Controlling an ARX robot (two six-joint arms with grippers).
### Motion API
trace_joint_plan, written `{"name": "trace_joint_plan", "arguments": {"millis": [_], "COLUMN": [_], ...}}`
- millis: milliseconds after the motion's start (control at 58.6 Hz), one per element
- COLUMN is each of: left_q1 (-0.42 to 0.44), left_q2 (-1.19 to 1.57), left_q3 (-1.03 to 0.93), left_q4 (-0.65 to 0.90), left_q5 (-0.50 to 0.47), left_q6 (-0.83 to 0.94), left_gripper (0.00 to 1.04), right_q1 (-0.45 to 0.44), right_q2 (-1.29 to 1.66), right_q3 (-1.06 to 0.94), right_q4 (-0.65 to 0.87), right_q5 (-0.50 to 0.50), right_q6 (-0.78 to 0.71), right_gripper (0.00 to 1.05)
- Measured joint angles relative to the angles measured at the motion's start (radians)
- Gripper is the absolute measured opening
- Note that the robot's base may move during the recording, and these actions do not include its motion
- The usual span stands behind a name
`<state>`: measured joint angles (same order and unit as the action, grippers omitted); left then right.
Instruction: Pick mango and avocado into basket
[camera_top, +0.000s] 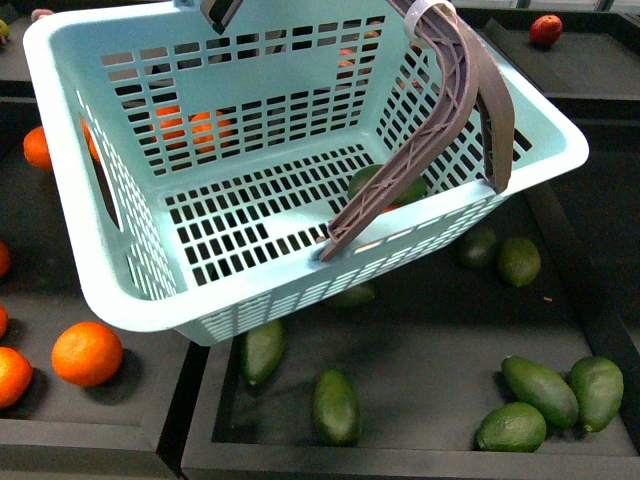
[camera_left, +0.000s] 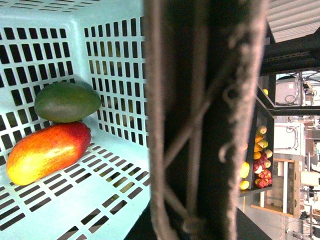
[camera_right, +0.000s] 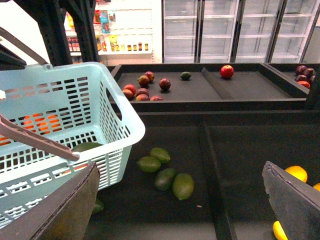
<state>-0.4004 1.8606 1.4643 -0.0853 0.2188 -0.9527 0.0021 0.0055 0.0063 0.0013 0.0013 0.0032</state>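
Note:
The teal basket hangs tilted above the fruit trays. My left gripper is shut on its brown handle, which fills the middle of the left wrist view and hides the jaws. Inside the basket lie the red-to-yellow mango and the dark green avocado, touching each other in a corner. From the front, the avocado shows behind a second handle that leans into the basket. My right gripper is open and holds nothing, beside the basket over a dark tray.
Loose avocados lie in the black tray under and right of the basket. Oranges fill the tray to the left. Raised dividers separate the trays. Dark red fruits sit in a rear tray, yellow fruit at the right.

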Motion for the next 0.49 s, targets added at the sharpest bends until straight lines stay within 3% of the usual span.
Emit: {"name": "trace_joint_plan", "arguments": {"millis": [495], "left_q1": [-0.008], "left_q2": [0.000], "left_q3": [0.000], "left_q4": [0.000], "left_q5": [-0.002], "left_q6": [-0.006], "left_gripper": [0.06], "right_q1": [0.000], "right_q2": [0.002], "right_q3": [0.000], "right_q4": [-0.006], "right_q5": [0.002], "right_q6": [0.000], "right_gripper": [0.97]}}
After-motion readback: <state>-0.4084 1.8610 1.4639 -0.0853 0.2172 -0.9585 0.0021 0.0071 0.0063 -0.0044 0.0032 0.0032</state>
